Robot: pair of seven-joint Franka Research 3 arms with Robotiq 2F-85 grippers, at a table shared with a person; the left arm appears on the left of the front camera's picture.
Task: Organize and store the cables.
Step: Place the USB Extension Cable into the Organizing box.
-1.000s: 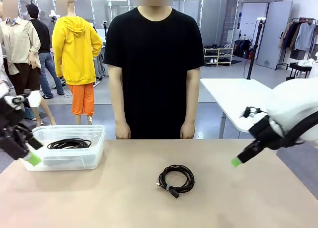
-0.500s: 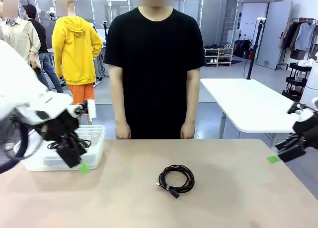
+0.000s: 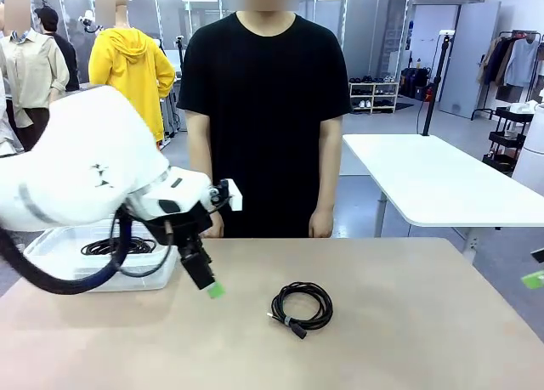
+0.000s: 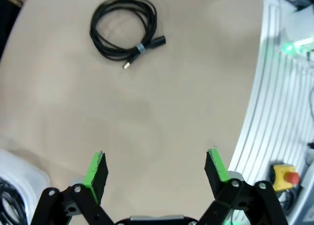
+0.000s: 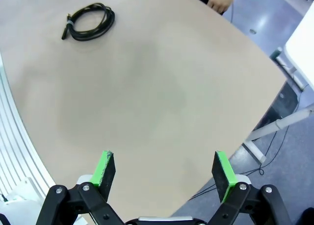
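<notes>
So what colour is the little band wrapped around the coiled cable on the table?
Light grey or silvery, on the black cable; left wrist view.

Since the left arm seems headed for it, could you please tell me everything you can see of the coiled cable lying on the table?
The cable is a thin black cord wound into a round, flat coil of several loops, bound at one spot by a small light band. Two short ends stick out beside the band: a thick black plug and a thinner one with a metallic tip. It lies flat on the tan table, near the middle, in front of the person. Nothing touches it; the open left claw is off to one side, short of it.
</notes>
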